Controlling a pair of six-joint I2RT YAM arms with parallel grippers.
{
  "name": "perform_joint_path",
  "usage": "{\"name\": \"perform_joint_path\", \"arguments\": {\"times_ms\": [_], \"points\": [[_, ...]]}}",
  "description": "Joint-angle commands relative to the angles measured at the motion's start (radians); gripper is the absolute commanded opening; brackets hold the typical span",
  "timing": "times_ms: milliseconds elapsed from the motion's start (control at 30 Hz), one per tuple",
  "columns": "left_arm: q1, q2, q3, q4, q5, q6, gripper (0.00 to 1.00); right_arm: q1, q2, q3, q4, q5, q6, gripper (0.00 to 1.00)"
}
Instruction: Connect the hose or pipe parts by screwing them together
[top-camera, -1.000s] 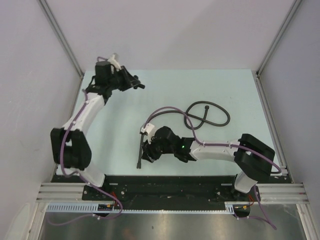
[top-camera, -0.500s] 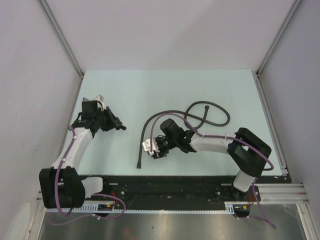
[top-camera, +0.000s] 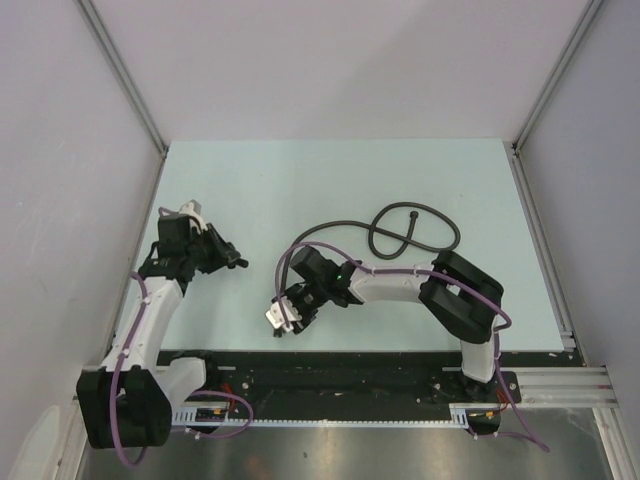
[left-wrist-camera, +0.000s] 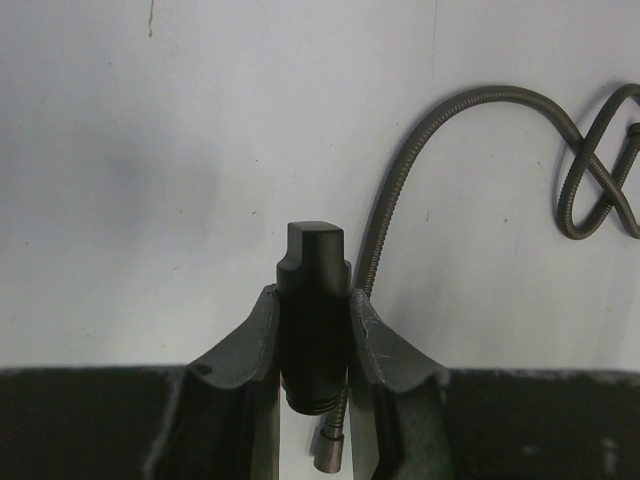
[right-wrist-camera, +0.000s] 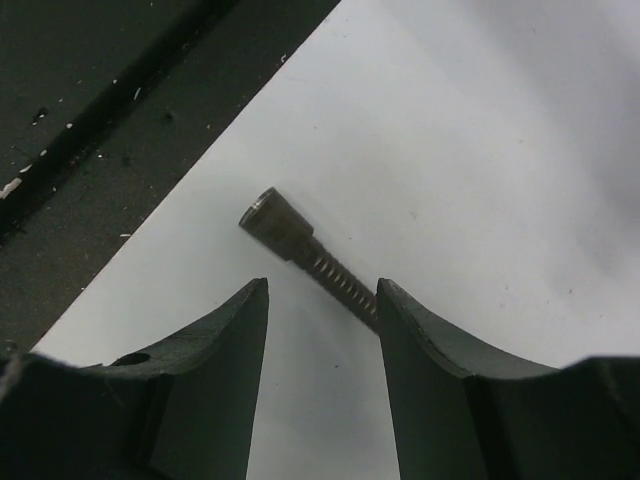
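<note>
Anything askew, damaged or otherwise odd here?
Nothing stands out. The hose lies on the table, its far end crossed in a loose loop. Left pincer grips a black fitting; right pincer hangs open over the hose's near end.

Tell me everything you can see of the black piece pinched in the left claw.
The short black cylindrical fitting looks matte and hard; plastic or metal, I cannot tell. Its far end is a flattened, squared head; its near end carries screw threads. It is clamped mid-body between both fingers of the left claw, head poking past the tips. The ribbed grey hose lies on the table behind, seemingly not touching.
</note>
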Motion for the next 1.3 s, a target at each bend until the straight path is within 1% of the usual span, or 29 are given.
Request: {"name": "perform_joint_path", "arguments": {"times_ms": [0,133,300,500,767,1067,1200,1267], "points": [[0.003,0.021,-0.009,0.045,0.053,-0.001,0.00,0.006,0.030,0.086,-0.109,-0.036,-0.093,0.52],[0.003,0.032,-0.004,0.051,0.060,-0.002,0.00,0.035,0.065,0.093,-0.147,0.027,-0.148,0.52],[0.003,0.034,-0.001,0.053,0.055,-0.005,0.00,0.046,0.096,0.132,-0.190,0.058,-0.208,0.52],[0.004,0.043,-0.004,0.056,0.056,-0.009,0.00,0.077,0.116,0.150,-0.172,0.085,-0.246,0.51],[0.004,0.063,-0.006,0.062,0.067,-0.014,0.00,0.087,0.160,0.210,-0.213,0.062,-0.280,0.48],[0.003,0.046,-0.013,0.062,0.056,-0.021,0.00,0.103,0.255,0.323,-0.351,0.039,-0.297,0.43],[0.004,0.046,-0.013,0.060,0.056,-0.023,0.00,0.109,0.297,0.400,-0.422,0.039,-0.295,0.42],[0.003,0.044,-0.015,0.062,0.056,-0.024,0.00,0.114,0.323,0.434,-0.469,0.039,-0.283,0.39]]}}
